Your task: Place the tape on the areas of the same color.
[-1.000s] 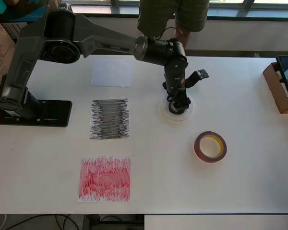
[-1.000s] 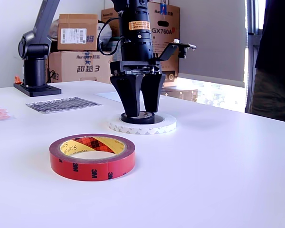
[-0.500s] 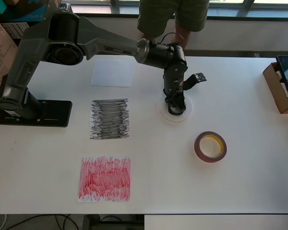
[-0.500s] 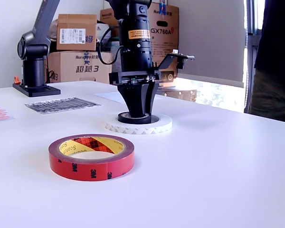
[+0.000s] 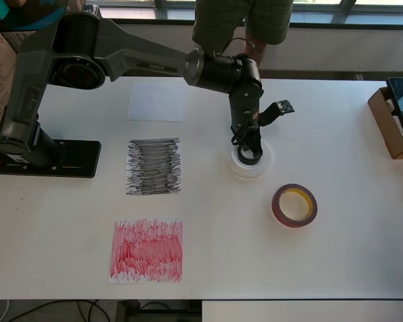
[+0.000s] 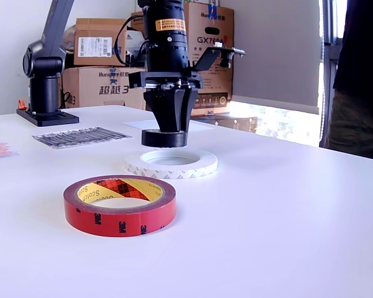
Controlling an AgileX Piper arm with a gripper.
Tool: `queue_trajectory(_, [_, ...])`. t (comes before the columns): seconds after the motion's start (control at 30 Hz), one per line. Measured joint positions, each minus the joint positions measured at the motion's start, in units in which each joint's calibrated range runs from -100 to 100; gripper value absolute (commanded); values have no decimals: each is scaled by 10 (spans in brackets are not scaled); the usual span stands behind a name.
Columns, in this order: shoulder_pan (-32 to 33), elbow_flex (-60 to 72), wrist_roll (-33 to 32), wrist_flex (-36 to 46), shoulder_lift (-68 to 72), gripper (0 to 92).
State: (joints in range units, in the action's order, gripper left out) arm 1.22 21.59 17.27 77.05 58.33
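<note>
My gripper (image 6: 166,129) is shut on the small black roll (image 6: 165,138) and holds it a little above the white ring (image 6: 171,164); from above the black roll (image 5: 250,157) sits over the ring (image 5: 250,168). The red roll (image 5: 294,205) with a yellowish core lies on the table toward the overhead view's right, and nearest the camera in the exterior view (image 6: 119,205). The white patch (image 5: 158,102), black scribbled patch (image 5: 154,166) and red scribbled patch (image 5: 146,250) lie in a column at the overhead view's left.
The arm's base (image 5: 50,157) stands at the overhead view's left edge. A cardboard box (image 5: 393,121) sits at the table's right edge. A person (image 5: 242,23) stands behind the table's far edge. Cardboard boxes (image 6: 102,62) are stacked in the background.
My gripper closed on the black roll inside the white ring and lifted it off the table. The white ring shifted slightly.
</note>
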Motion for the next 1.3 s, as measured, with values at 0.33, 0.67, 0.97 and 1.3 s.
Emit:
queue_trajectory(0.33, [18, -2, 10, 103, -147, 21])
queue_trajectory(0.67, [-1, -44, 97, 171, -306, 21])
queue_trajectory(0.97, [-40, -200, 211, 90, -500, 21])
queue_trajectory(1.3, [-51, -502, 263, -153, -612, 28])
